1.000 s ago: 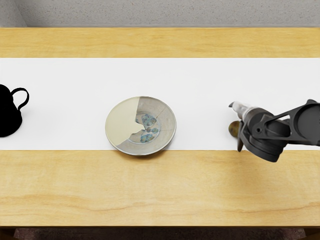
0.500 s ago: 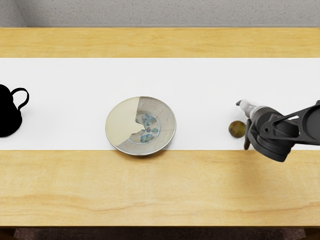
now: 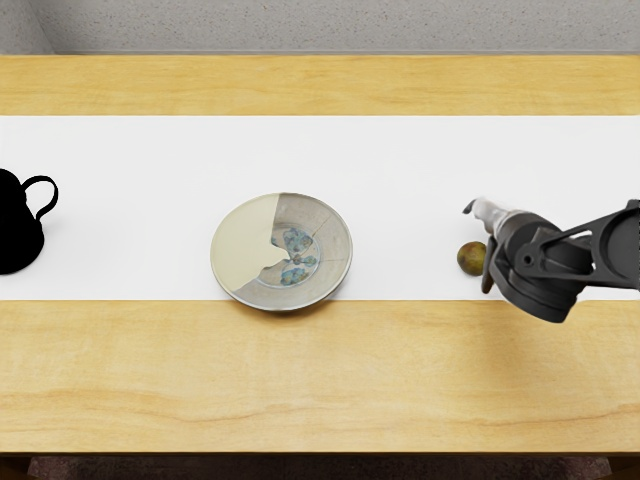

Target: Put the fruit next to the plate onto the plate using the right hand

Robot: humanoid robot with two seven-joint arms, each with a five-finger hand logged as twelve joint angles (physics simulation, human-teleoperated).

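Right robot hand (image 3: 530, 265) fingers (image 3: 482, 209) apart, gripping nothing; fruit (image 3: 470, 258) on counter (image 3: 320, 370) just left of it, plate (image 3: 245, 240) well further left. Risk: round fruit rolls away if closing fingers nudge it.

Table: light wood (image 3: 320, 370), grain running left to right, fills the full width.
Runner: white strip (image 3: 320, 160) along the table's middle, left edge to right edge, with bare wood bands on its far and near sides.
Wall: grey, speckled (image 3: 330, 25), behind the far table edge.
Floor: dark sliver (image 3: 320, 468) below the near edge.
Light: even, soft, faint shadows.
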